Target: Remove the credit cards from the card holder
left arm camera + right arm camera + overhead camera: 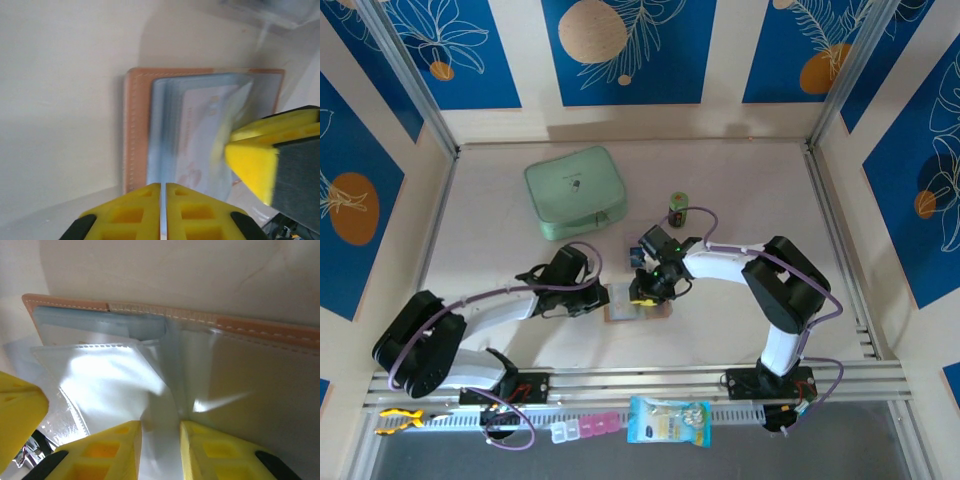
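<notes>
Card holder (pixel 625 310) lies open and flat on the table (pixel 750 190), lower middle of the top view, tan leather down and clear pockets up, between the two grippers. Left gripper (pixel 603 297) comes in from the left and sits at the holder's left edge. Right gripper (pixel 645 293) comes in from the right, down over the holder's middle. In the left wrist view the stitched tan leather (pixel 134 130) is at centre frame with grey clear pockets (pixel 165 135) stacked on it. One pale credit card (pixel 205 125) with reddish print sits inside a pocket, blurred. The left fingers (pixel 130 215) at the bottom of that frame are pressed nearly together with only a hairline pale slit between them; can't tell if anything thin is caught in it. A yellow right finger at the right of that frame touches the top pocket over the card. In the right wrist view the leather edge runs across the upper frame and shiny pocket leaves fan up from the spine. The right fingers (pixel 120 450) at the bottom stand apart with a fold of clear pocket filling the gap; can't tell if it is pinched. Mint-green zip case (pixel 575 190) sits upper left of the holder, well apart. Small green can (pixel 678 208) stands above the right gripper. A small dark piece (pixel 636 256) lies just above the holder, too small to identify.
</notes>
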`<state>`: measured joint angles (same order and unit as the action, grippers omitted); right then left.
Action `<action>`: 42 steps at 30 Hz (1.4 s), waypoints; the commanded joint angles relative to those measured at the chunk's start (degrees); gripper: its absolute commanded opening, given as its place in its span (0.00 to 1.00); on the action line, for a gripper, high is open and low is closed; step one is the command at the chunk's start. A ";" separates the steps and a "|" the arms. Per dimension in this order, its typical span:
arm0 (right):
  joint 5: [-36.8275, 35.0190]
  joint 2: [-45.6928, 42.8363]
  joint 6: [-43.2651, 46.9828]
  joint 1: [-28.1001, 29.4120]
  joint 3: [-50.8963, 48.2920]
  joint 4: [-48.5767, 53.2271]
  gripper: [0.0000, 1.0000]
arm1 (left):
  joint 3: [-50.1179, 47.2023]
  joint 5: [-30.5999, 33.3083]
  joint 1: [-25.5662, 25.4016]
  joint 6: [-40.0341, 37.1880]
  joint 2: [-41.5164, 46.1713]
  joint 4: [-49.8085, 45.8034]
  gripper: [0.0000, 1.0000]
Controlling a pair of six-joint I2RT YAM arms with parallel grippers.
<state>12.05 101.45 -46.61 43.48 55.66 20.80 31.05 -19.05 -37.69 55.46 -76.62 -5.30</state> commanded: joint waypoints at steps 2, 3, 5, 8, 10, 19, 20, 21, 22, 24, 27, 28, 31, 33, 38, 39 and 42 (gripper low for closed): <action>1.56 -1.57 -0.50 -0.66 -1.84 -0.39 0.27 | 2.64 -0.75 -1.58 1.35 0.57 0.96 0.14; 1.65 -1.71 -0.50 -0.81 -2.21 -0.65 0.27 | 3.08 -0.79 -1.89 1.37 0.20 1.16 0.16; 1.91 -1.92 -0.65 -1.09 -2.70 -1.06 0.26 | 3.79 -0.73 -2.31 1.56 -0.67 1.55 0.19; 2.50 -2.26 -0.85 -1.38 -3.40 -1.85 0.26 | 4.71 -0.85 -2.81 1.66 -2.31 2.20 0.22; 2.79 -2.39 -0.90 -1.52 -3.67 -2.20 0.26 | 5.02 -1.07 -3.20 1.83 -3.37 2.95 0.24; 3.57 -2.94 -1.28 -1.91 -4.68 -3.21 0.25 | 5.78 -1.88 -4.24 3.33 -7.82 6.06 0.25; 3.68 -3.00 -1.30 -1.91 -4.81 -3.34 0.26 | 5.86 -2.17 -4.43 3.62 -8.23 6.63 0.25; 3.75 -3.08 -1.37 -1.93 -4.86 -3.52 0.25 | 5.93 -2.31 -4.49 3.77 -8.45 7.06 0.25; 3.86 -3.08 -1.46 -1.93 -4.84 -3.55 0.25 | 6.03 -2.53 -4.69 3.90 -8.73 7.44 0.24; 3.97 -3.33 -1.47 -1.94 -4.95 -3.75 0.25 | 6.26 -2.74 -4.92 4.21 -9.11 7.90 0.23; 4.04 -4.41 -1.55 -1.99 -4.78 -3.67 0.25 | 6.78 -3.25 -5.13 4.58 -9.18 8.13 0.23; 3.88 -4.93 -1.48 -2.01 -4.64 -3.41 0.26 | 7.04 -3.27 -5.22 4.65 -9.03 8.07 0.23; 3.01 -6.97 -1.36 -2.16 -4.18 -2.29 0.27 | 8.19 -3.36 -5.37 4.42 -8.71 7.14 0.23; 2.39 -8.46 -1.27 -2.43 -4.07 -1.49 0.27 | 9.08 -3.47 -5.48 4.16 -8.70 6.46 0.22; 1.15 -12.58 -0.92 -4.11 -4.85 -0.17 0.27 | 11.37 -3.88 -5.81 3.37 -10.21 5.45 0.19; 1.09 -13.40 -0.85 -4.51 -5.10 0.06 0.27 | 11.72 -4.00 -5.81 3.26 -10.67 5.41 0.18; 0.69 -15.58 -0.65 -5.80 -5.68 1.18 0.27 | 12.60 -4.30 -6.21 3.26 -12.07 5.82 0.17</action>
<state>12.23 88.42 -47.22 38.44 50.76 20.40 42.48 -22.09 -42.92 59.53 -86.76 1.30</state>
